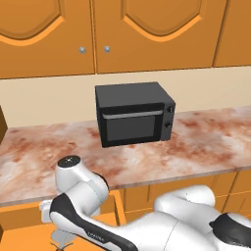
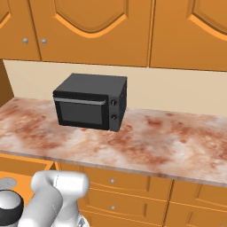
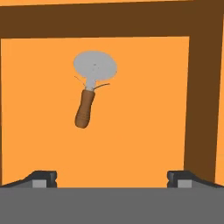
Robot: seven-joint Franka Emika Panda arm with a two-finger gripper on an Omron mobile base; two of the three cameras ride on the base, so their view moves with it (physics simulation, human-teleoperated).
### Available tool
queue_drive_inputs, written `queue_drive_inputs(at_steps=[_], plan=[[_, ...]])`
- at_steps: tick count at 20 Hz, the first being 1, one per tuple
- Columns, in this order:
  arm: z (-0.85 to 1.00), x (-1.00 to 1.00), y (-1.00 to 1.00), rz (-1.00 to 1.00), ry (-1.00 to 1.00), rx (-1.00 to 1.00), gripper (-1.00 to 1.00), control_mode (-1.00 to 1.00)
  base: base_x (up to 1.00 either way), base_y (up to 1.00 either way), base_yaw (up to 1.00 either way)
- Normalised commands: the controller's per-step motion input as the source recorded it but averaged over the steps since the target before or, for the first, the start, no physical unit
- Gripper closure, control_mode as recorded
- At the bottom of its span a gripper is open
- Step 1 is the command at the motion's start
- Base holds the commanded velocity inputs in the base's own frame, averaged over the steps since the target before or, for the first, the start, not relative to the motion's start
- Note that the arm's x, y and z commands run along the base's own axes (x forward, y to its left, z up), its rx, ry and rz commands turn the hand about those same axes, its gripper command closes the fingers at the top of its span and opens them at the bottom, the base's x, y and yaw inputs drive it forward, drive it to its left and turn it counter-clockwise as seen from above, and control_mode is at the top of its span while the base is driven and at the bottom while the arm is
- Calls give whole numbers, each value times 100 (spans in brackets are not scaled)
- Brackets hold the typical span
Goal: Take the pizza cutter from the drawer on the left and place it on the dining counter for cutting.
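Hand view | pizza cutter beyond spread end effector | in drawer

The pizza cutter lies flat on the plain orange floor of the open drawer. Its round grey blade points toward the drawer's dark far wall, its brown wooden handle tilting slightly left toward the near side. It touches no wall.
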Motion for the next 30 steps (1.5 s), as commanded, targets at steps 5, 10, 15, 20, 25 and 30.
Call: queue_drive_inputs(at_steps=[5,10,15,20,25,30], plan=[[-34,16,17,0,0,0,-100,-100,0,0,0],[-51,15,14,0,0,0,-100,-100,0,0,0],[-55,16,18,0,1,0,-100,-100,0,0,0],[-47,16,18,0,2,0,-100,-100,0,0,0],[-38,10,18,0,5,0,-100,-100,0,0,0],[-30,4,20,0,3,0,-100,-100,0,0,0]])
